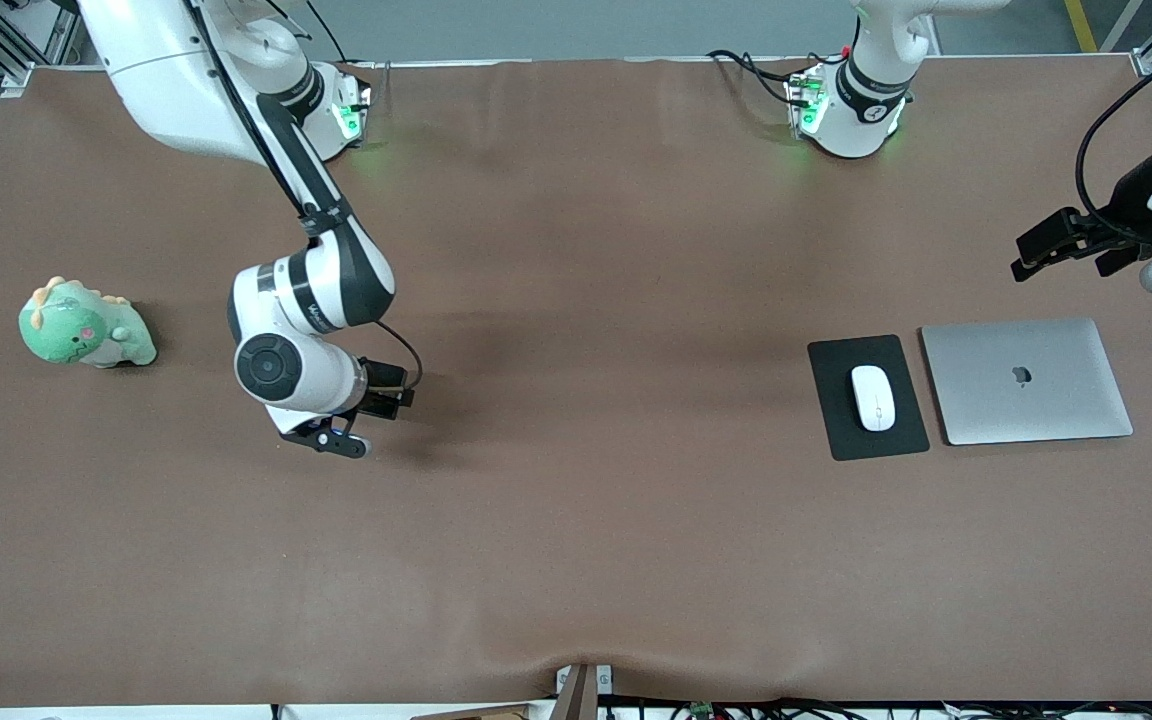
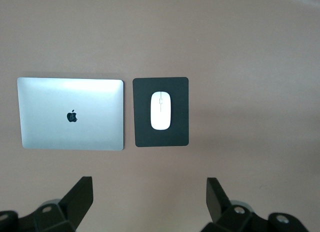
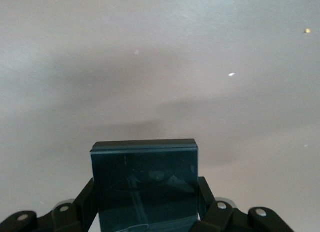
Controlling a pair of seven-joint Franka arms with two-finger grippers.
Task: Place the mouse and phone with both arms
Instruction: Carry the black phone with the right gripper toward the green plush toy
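Note:
The white mouse [image 1: 873, 397] lies on a matte black pad [image 1: 836, 425] toward the left arm's end of the table; it also shows in the left wrist view [image 2: 161, 111]. My left gripper [image 1: 1046, 245] is open and empty in the air, over bare table farther from the front camera than the laptop; in its own view [image 2: 148, 194] the jaws stand wide apart. My right gripper [image 1: 334, 440] is shut on the black glossy phone [image 3: 145, 184], held just over the bare table toward the right arm's end. The phone is hidden by the wrist in the front view.
A closed silver laptop [image 1: 1026, 380] lies beside the pad, closer to the left arm's end; it also shows in the left wrist view [image 2: 70, 114]. A green plush dinosaur [image 1: 86, 325] sits at the right arm's end. A brown cloth [image 1: 576, 560] covers the table.

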